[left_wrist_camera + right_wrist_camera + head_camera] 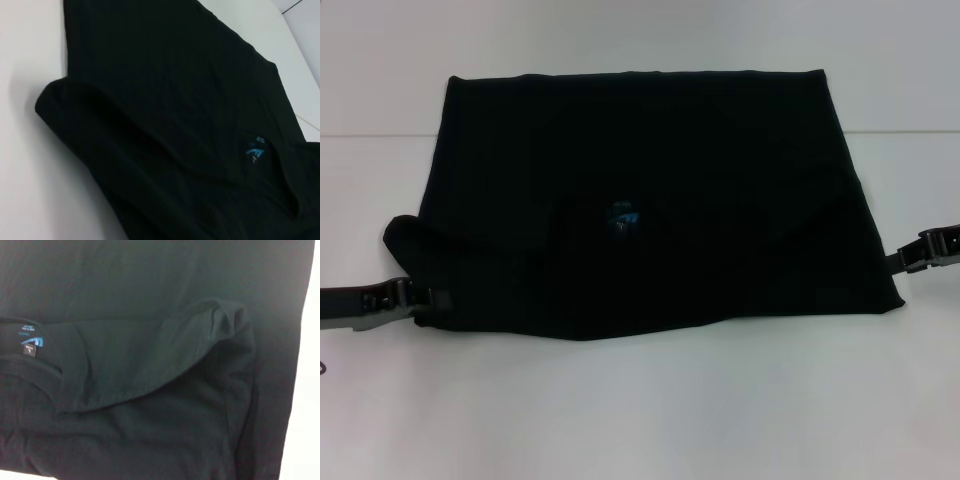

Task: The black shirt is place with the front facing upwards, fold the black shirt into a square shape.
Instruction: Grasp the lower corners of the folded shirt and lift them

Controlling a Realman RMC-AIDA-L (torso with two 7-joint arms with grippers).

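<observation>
black shirt (650,200): folded flat, bench (640,410) centre, blue label (623,216) showing | left gripper (420,297): 8 o'clock corner, finger state cannot be told | right gripper (920,252): 4 o'clock edge, finger state cannot be told | bare bench at 6 o'clock

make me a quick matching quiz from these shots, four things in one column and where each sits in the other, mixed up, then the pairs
Things:
1. black shirt
2. blue neck label
3. left gripper
4. right gripper

Places:
A. at the shirt's near left corner
B. spread across the white table
C. near the middle of the shirt
D. at the shirt's right edge

Pairs: 1-B, 2-C, 3-A, 4-D
</observation>
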